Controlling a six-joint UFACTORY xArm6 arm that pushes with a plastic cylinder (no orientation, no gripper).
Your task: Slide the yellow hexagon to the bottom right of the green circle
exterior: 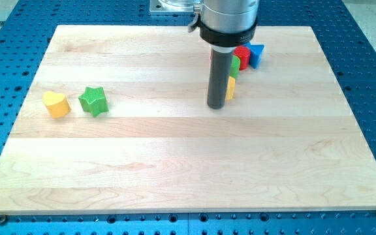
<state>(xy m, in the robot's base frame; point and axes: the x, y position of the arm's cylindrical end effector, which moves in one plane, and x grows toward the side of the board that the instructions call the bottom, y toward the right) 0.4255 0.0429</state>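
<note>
My tip rests on the board right of centre, toward the view's top. Just to its right a yellow block, mostly hidden behind the rod, shows as a narrow strip; its shape cannot be made out. Above that a green block peeks out beside the rod, also mostly hidden. The tip is touching or very close to the yellow block's left side.
A red block and a blue block sit at the view's top right of the rod. A yellow heart and a green star lie at the view's left. The wooden board lies on a blue perforated table.
</note>
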